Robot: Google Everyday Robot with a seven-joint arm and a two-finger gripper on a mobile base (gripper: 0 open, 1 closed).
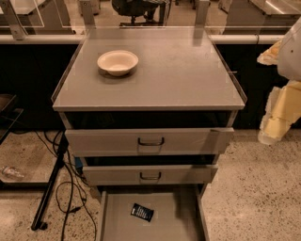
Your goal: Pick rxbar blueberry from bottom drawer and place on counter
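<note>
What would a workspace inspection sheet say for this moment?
Surface: counter, grey and flat, carries one bowl.
Job's things: rxbar blueberry lies flat on the floor of the open bottom drawer; not yet on the counter.
Clutter: pale bowl, upright, on the counter's back-left part.
Grippers: claw at the right edge, beside the cabinet, well above counter height, touching nothing.
Cables: black cables loose on the floor left of the cabinet, by a black stand.
Surroundings: two upper drawers with dark handles; speckled floor; office chair behind.
</note>
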